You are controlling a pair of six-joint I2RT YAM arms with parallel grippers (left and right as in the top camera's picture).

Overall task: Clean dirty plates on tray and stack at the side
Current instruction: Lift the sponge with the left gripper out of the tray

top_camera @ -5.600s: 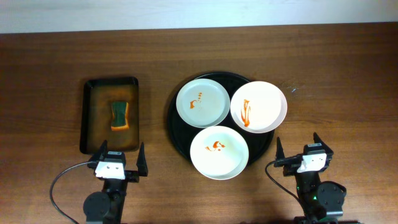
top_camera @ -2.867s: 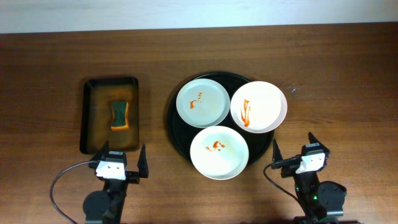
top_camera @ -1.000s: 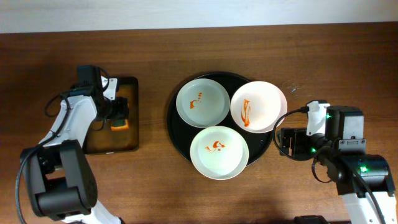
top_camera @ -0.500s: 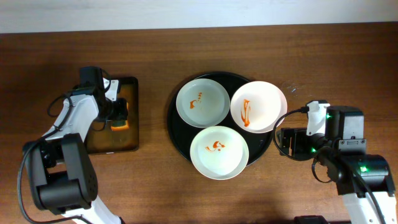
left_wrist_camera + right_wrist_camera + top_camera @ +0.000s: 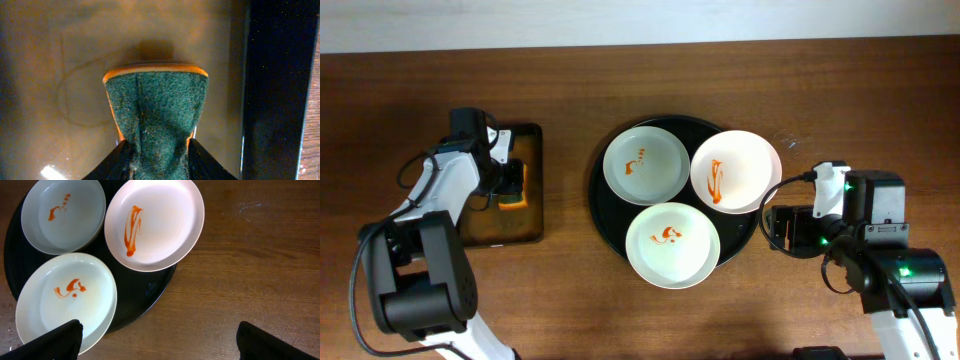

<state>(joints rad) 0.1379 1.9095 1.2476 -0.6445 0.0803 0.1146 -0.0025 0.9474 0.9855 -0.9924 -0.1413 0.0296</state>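
Observation:
Three plates with orange sauce smears lie on the round black tray: a pale green one at the back left, a white one at the back right, another pale one in front. A green-and-orange sponge lies in the wet rectangular tray on the left. My left gripper is shut on the sponge, whose near end is pinched narrow between the fingers. My right gripper stands open over bare table, just right of the round tray.
Brown liquid covers the floor of the rectangular tray, whose dark wall runs close to the sponge's right side. Bare wooden table stretches right of the plates and behind both trays.
My left gripper's fingers have come together on the sponge, squeezing its near end. The right arm and the plates have not moved.

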